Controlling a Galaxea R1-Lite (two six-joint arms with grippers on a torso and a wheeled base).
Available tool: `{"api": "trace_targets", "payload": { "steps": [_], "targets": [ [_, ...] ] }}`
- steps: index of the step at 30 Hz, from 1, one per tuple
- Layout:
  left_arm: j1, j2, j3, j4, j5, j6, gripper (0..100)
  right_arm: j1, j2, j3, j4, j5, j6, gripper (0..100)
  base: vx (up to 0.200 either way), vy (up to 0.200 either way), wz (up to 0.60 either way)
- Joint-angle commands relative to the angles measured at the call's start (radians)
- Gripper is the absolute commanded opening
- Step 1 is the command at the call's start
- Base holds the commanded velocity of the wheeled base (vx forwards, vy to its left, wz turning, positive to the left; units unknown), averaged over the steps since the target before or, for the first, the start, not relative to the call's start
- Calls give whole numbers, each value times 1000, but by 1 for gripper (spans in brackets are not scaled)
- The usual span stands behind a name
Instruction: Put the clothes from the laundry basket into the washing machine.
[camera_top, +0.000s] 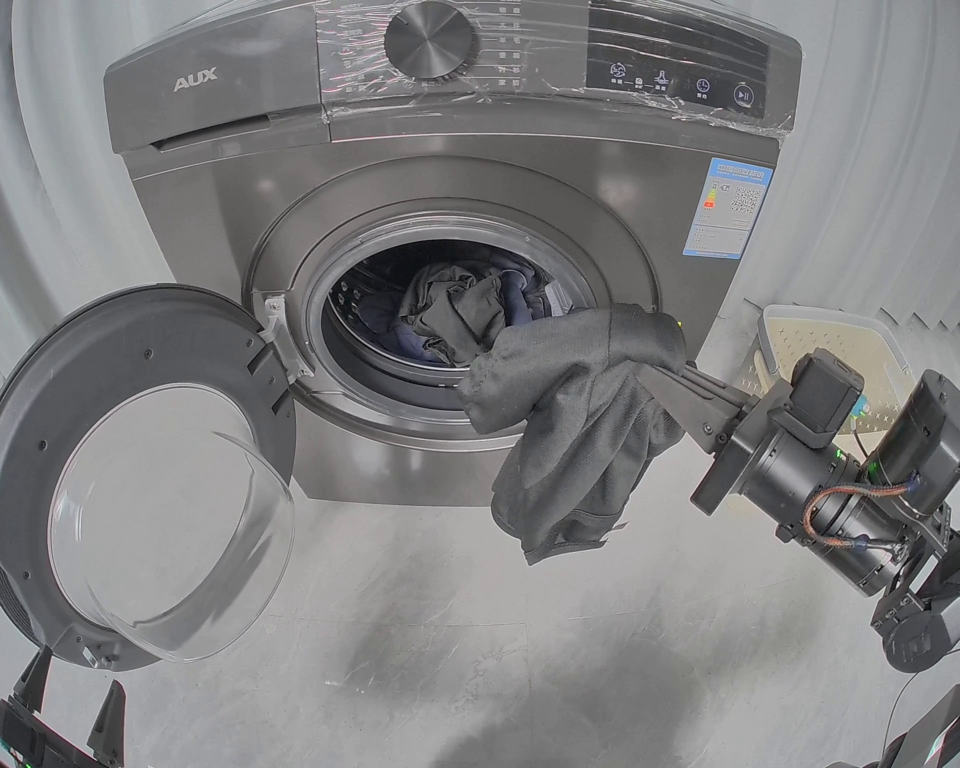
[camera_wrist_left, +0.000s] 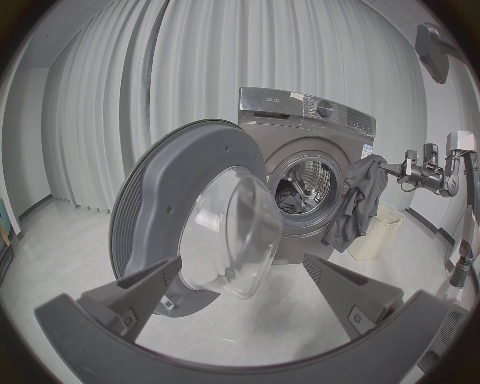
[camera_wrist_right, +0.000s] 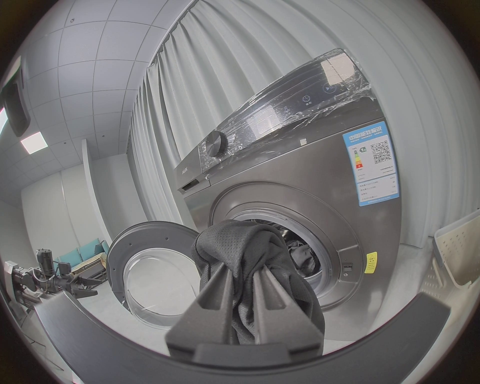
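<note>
A grey washing machine (camera_top: 230, 210) stands with its round door (camera_top: 140, 470) swung wide to the left. Dark clothes (camera_top: 455, 305) lie inside the drum. My right gripper (camera_top: 668, 372) is shut on a dark grey garment (camera_top: 580, 420), held just in front of the drum opening's right side; the cloth hangs down below the rim. From the right wrist the garment (camera_wrist_right: 250, 260) bunches over the fingers (camera_wrist_right: 272, 300), with the drum behind it. My left gripper (camera_wrist_left: 240, 270) is open, low at the left, facing the door (camera_wrist_left: 200, 200).
A cream laundry basket (camera_top: 835, 350) sits on the floor right of the machine, behind my right arm; it is also seen as a basket (camera_wrist_left: 377, 232) from the left wrist. The pale floor (camera_top: 430, 640) in front of the machine is bare. Curtains line the walls.
</note>
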Motion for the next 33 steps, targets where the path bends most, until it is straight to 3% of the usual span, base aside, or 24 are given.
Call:
{"api": "trace_targets", "payload": {
  "steps": [1, 23, 30, 33],
  "targets": [
    [0, -9, 18, 0, 0, -1, 100, 2, 3, 1, 0, 0, 0, 0, 0, 0, 0],
    [2, -10, 16, 0, 0, 2, 100, 17, 12, 14, 1, 2, 8, 0, 0, -27, 0],
    [3, -12, 18, -2, 5, 18, 100, 51, 49, 1, 1, -1, 22, 0, 0, 0, 0],
    [3, -12, 18, -2, -3, 41, 100, 96, 107, -42, -2, -23, 26, 0, 0, 0, 0]
  ]
}}
